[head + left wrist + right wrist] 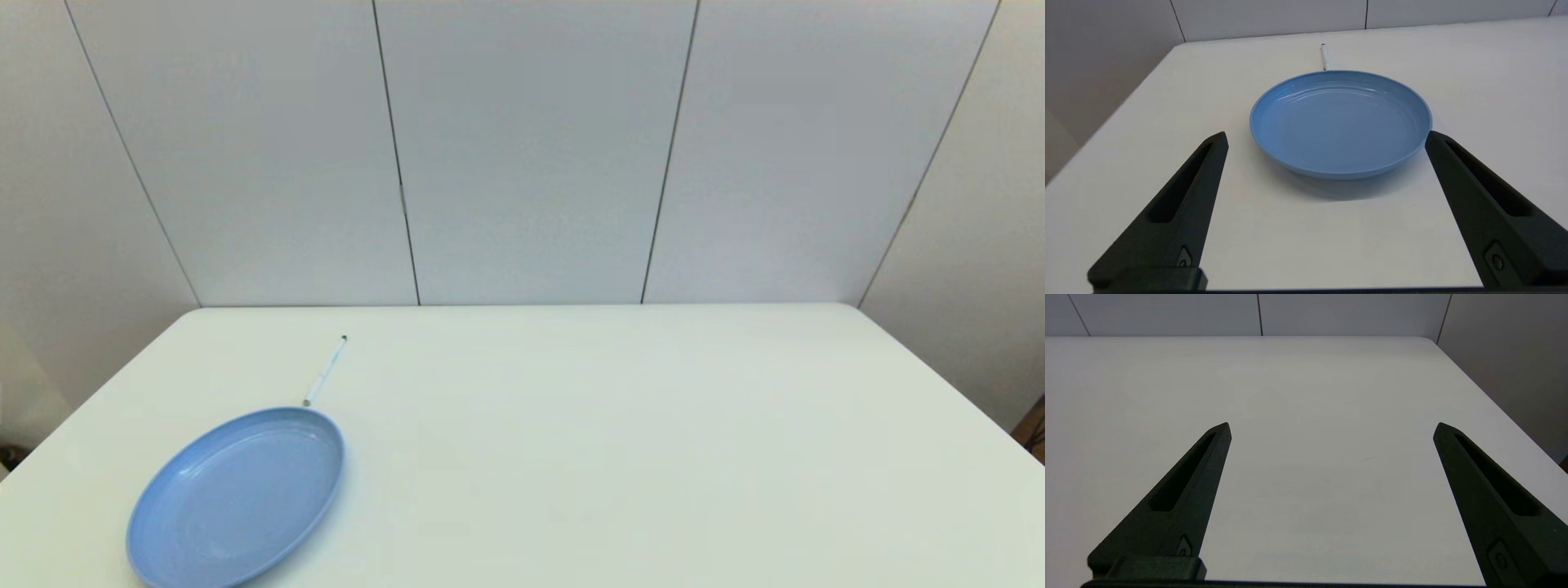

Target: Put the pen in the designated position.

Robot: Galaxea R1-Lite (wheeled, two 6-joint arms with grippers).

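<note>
On your left, the blue plate (237, 498) sits on the white table (612, 441) with nothing in it. The pen (325, 371) lies on the table just beyond the plate's far rim, its near end close to the rim, and you can read no writing on it. Your left gripper (1327, 136) is wide open on the near side of the plate, the pen well beyond it. Your right gripper (1333, 428) is also wide open over bare table.
</note>
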